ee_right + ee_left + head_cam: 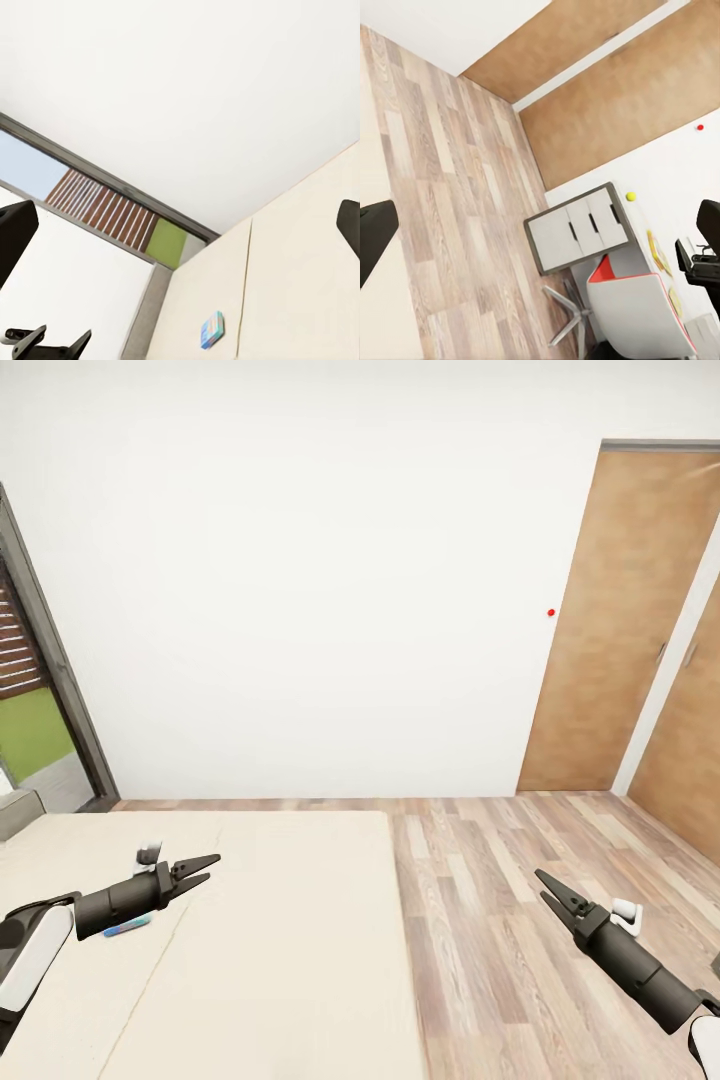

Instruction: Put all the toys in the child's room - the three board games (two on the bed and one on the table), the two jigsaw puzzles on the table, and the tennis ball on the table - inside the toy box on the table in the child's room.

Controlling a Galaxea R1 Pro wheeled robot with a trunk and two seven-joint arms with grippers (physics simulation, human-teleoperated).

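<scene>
One blue board game (pixel 128 930) lies on the beige bed (pixel 280 940), partly under my left arm; it also shows as a small blue box (pixel 212 331) in the right wrist view. My left gripper (pixel 212 867) hovers open above the mattress, just past the game. My right gripper (pixel 545 882) is open over the wooden floor, right of the bed. In the left wrist view the tennis ball (pixel 631 196) and the jigsaw puzzles (pixel 658 253) lie on the pale table (pixel 639 225) across the room. The toy box is partly in view there, at the lower right edge.
A grey cabinet with white drawer fronts (pixel 577 229) and a red-and-white swivel chair (pixel 637 307) stand by the table. Wooden floor (pixel 500 920) runs between bed and brown doors (pixel 620 630). A window (pixel 30 700) is beside the bed's head.
</scene>
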